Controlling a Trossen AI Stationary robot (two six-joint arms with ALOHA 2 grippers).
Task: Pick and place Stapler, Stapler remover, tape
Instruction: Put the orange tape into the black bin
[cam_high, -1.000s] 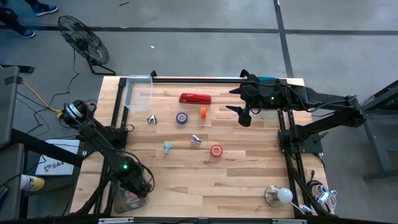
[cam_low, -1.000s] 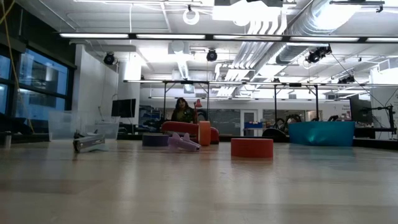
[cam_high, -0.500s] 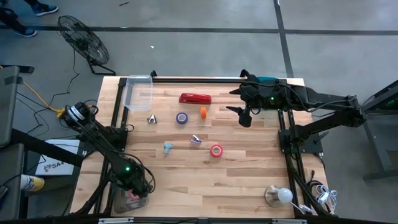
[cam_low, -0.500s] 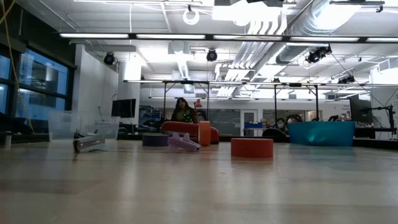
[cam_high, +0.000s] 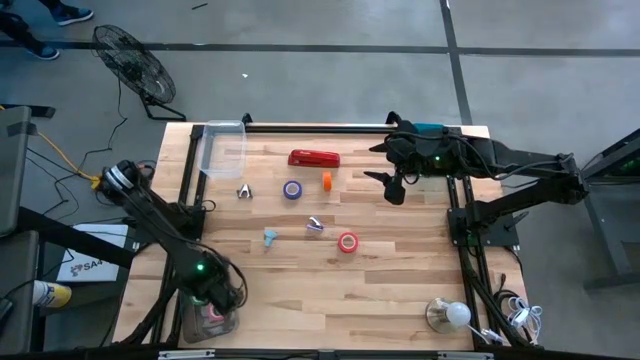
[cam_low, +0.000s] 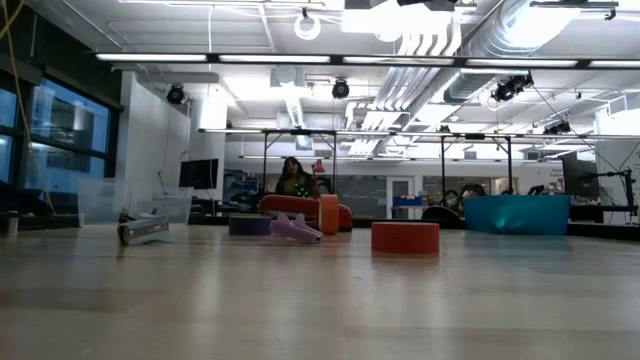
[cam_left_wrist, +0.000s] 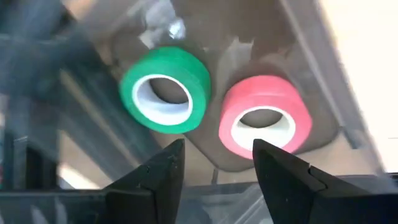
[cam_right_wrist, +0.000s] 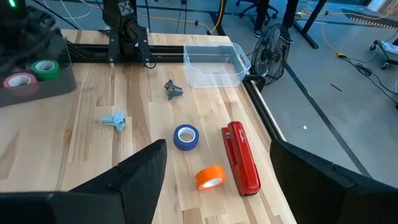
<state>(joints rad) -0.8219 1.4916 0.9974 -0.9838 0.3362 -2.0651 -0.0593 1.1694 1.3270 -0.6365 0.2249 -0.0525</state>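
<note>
Tape rolls are what has been dealt with so far: a green ring-shaped tape roll and a pink ring-shaped tape roll lie side by side, nearly touching, in a clear plastic bin at the table's near left corner. The left gripper hangs right above them with its dark fingers spread and nothing between them, so I'd judge the pink roll delivered. Plenty is left on the wooden table. The long, bright red stapler lies flat near the far edge, untouched, with a small orange tape roll just beside it and a purple-blue tape roll a little nearer the middle. A red tape roll sits alone toward the centre. Three small claw-shaped pieces, which I take for staple removers, are scattered too: a grey metal one, a pale blue one and a pale lilac one. An empty clear plastic tray stands at the far left corner. The right gripper waits raised over the far right of the table, fingers wide apart and empty. By my reckoning the job is under halfway: two rolls binned, with the stapler, the removers and three rolls to go.
</note>
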